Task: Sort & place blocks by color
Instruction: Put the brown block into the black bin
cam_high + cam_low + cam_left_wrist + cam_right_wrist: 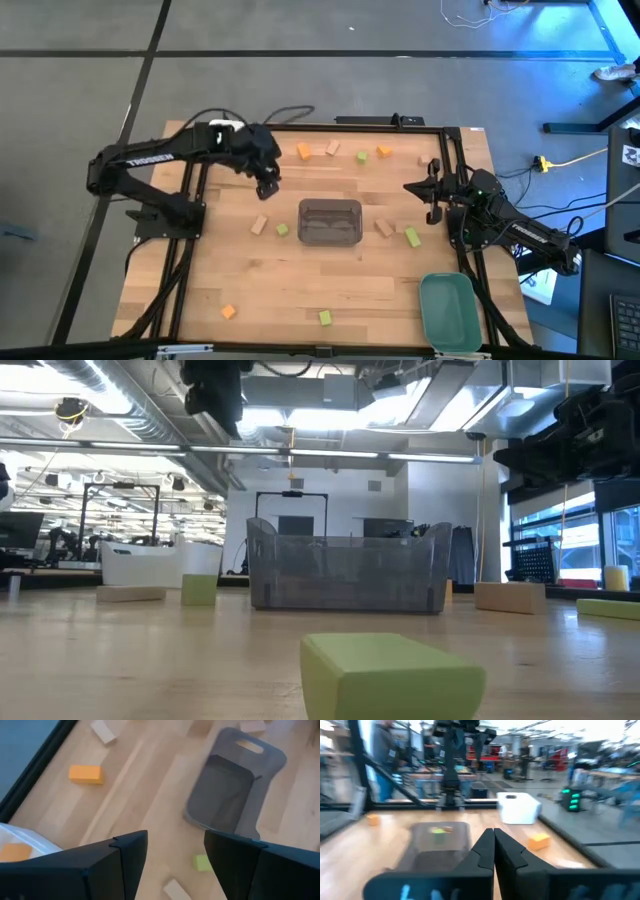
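Small orange, green and tan blocks lie scattered flat on the wooden table: an orange one [303, 151], a tan one [260, 225] and a green one [282, 229] are nearest my left gripper [267, 186]. That gripper hangs open above the table, left of the grey tray [330, 222], with nothing between its fingers [125, 865]. In the left wrist view a green block [202, 862] and a tan block [175, 890] show on the table far below the gap. My right gripper [428, 190] waits shut at the table's right side, level, holding nothing [493, 845].
A white tray [20, 837] with an orange block [15, 852] in it sits at the far left. A teal tray [447, 310] stands at the near right corner. More blocks lie along the far edge [361, 158] and the near edge [325, 318]. Black frame rails border the table.
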You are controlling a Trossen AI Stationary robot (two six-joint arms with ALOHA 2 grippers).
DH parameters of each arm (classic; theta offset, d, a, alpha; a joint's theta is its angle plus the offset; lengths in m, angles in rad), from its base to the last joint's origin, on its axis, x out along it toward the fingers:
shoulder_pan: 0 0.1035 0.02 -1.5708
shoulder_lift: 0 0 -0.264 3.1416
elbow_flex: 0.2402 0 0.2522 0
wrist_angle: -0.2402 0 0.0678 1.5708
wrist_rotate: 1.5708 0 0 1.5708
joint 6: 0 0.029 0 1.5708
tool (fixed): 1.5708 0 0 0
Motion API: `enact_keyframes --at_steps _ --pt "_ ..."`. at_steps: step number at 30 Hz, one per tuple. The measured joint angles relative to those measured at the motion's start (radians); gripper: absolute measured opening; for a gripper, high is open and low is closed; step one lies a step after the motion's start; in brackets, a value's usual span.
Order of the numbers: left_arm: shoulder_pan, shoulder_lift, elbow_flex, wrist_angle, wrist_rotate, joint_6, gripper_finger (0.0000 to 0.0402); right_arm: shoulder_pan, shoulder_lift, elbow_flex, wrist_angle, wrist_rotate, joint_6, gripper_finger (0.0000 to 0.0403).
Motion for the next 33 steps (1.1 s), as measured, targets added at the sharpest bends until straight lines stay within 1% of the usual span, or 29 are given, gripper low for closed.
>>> enact_keyframes --at_steps 3,6,9,11,14,16,18,20,23,29,33 --pt "-0.070 0.001 0.000 0.001 -0.030 -0.015 0.0188 0.000 0.000 0.000 0.007 -0.022 0.033 0.0000" --pt "-0.134 0.013 -0.001 0.002 -0.066 -0.025 0.0189 0.000 0.000 0.000 0.011 -0.075 0.171 0.0000" --pt "-0.184 0.011 -0.002 0.002 -0.117 -0.053 0.0188 0.000 0.000 0.013 0.004 -0.099 0.275 0.0000" --pt "-0.211 0.011 -0.002 -0.009 -0.151 -0.083 0.0188 0.000 0.000 0.046 0.004 -0.136 0.334 0.0000" --pt "-0.246 0.007 -0.002 -0.025 -0.207 -0.112 0.0189 0.002 0.000 0.129 0.004 -0.179 0.349 0.0000" --pt "-0.265 0.007 -0.002 -0.045 -0.245 -0.125 0.0189 0.002 0.004 0.205 -0.049 -0.192 0.362 0.0000" --pt "-0.280 0.007 -0.002 -0.064 -0.276 -0.130 0.0188 0.002 0.013 0.299 -0.190 -0.162 0.366 0.0000" --pt "-0.293 0.007 -0.002 -0.062 -0.299 -0.130 0.0187 0.002 0.038 0.399 -0.381 -0.113 0.325 0.0000" --pt "-0.302 0.007 -0.002 -0.046 -0.307 -0.129 0.0187 0.002 0.116 0.558 -0.642 -0.049 0.289 0.0000" --pt "-0.302 -0.014 -0.002 -0.055 -0.334 -0.121 0.0186 0.002 0.345 0.838 -1.012 0.014 0.286 0.0000" --pt "-0.302 -0.027 -0.002 -0.058 -0.373 -0.098 0.0186 0.002 0.516 0.953 -1.213 0.019 0.272 0.0000"
